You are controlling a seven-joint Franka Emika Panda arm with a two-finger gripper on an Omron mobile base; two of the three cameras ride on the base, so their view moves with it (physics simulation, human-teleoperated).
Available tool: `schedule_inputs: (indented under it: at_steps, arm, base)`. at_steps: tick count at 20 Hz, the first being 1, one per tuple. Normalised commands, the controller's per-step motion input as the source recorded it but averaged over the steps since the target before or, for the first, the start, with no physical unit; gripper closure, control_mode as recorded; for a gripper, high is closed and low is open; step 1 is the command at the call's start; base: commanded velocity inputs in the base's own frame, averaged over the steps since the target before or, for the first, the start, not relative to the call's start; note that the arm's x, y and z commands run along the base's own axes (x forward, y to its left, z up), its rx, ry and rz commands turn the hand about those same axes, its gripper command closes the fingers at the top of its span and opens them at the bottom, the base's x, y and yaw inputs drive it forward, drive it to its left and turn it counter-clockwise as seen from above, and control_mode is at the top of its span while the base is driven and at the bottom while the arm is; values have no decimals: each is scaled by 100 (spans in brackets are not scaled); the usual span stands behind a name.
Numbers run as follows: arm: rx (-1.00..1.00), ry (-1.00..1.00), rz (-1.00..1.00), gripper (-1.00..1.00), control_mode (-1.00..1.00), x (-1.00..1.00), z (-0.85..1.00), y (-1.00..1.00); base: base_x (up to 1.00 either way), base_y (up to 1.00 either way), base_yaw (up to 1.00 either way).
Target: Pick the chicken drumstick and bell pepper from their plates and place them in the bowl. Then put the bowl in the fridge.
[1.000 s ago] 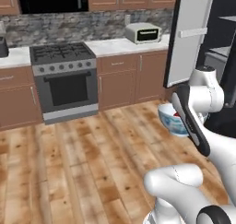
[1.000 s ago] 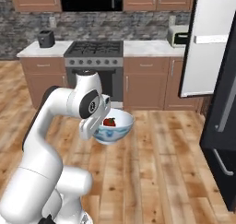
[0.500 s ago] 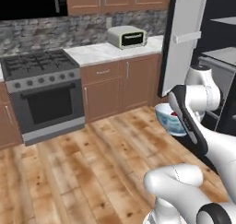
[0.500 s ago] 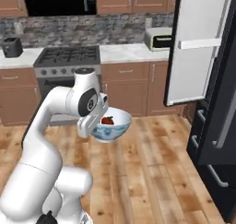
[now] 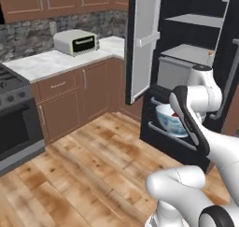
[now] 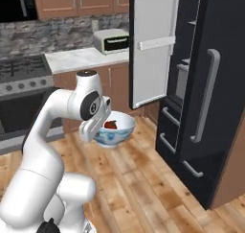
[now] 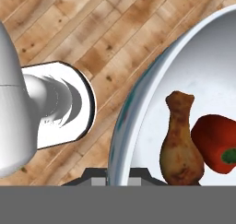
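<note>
- You have the gripper (image 6: 101, 124) closed on the rim of the bowl (image 6: 115, 129); it holds the bowl up in the air, above the wood floor (image 5: 84, 170).
- Inside the bowl: the chicken drumstick (image 7: 180, 144) and the bell pepper (image 7: 215, 144), touching side by side.
- The fridge (image 6: 201, 83) stands open, door (image 5: 142, 44) swung out; the bowl is just in front of its lower drawers, not yet inside.
- Toaster oven (image 5: 75, 42) sits on the counter (image 5: 42, 65), well apart.
</note>
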Motion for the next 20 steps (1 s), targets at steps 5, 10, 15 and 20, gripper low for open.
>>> schedule_inputs:
  at_steps: [5, 10, 15, 20]
  arm:
    - [0, 0, 0, 100, 100, 0, 0, 0]
    - [0, 0, 0, 100, 100, 0, 0, 0]
    - [0, 0, 0, 100, 100, 0, 0, 0]
    - [0, 0, 0, 100, 100, 0, 0, 0]
  base:
    - [62, 38, -39]
    - [62, 44, -37]
    - [54, 36, -43]
    - [58, 34, -42]
